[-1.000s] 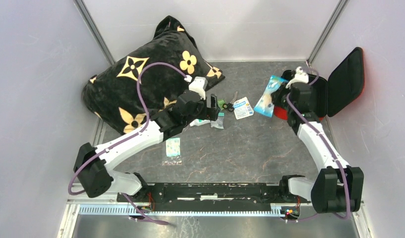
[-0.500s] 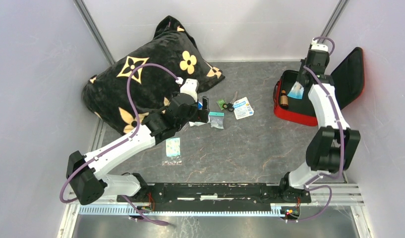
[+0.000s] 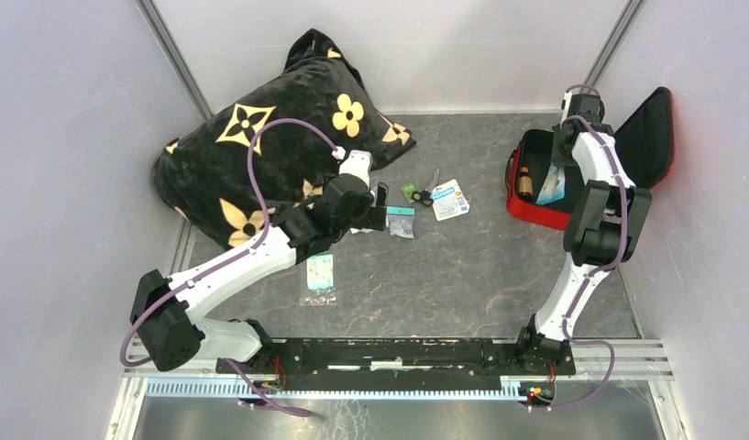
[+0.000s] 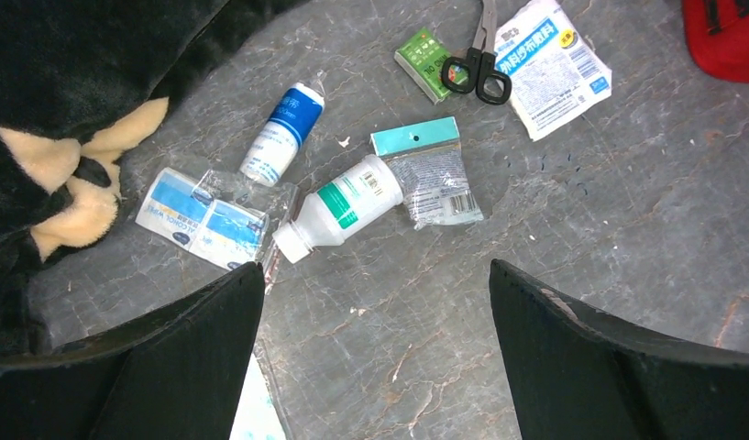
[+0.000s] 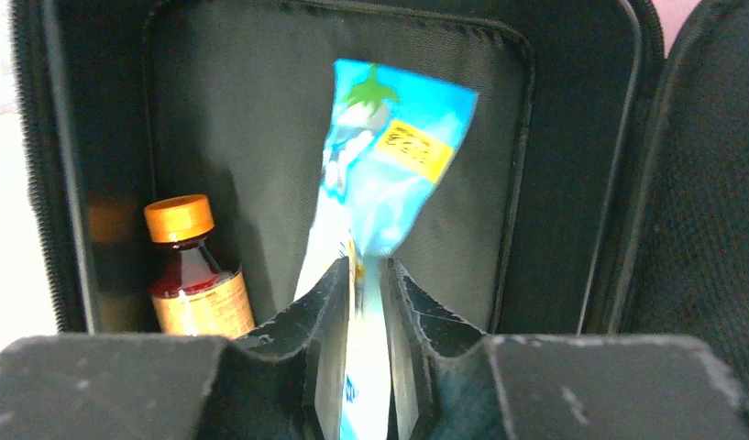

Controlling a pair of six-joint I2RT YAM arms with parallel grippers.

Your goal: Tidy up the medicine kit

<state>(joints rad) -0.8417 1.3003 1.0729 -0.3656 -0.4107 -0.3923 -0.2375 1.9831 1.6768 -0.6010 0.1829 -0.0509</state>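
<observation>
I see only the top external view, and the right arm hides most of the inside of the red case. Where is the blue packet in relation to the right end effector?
Observer: In the right wrist view, the blue packet is pinched between the two fingers of the right end effector, inside the red case, in front of its black lining.
Operator: What lies under the left end effector? The arm covers it for me.
Observer: A white bottle with a green label lies on its side, just ahead of the left end effector.
Operator: Does the left one hold anything?
Observer: No. Its fingers stand wide open, with nothing between them.
</observation>
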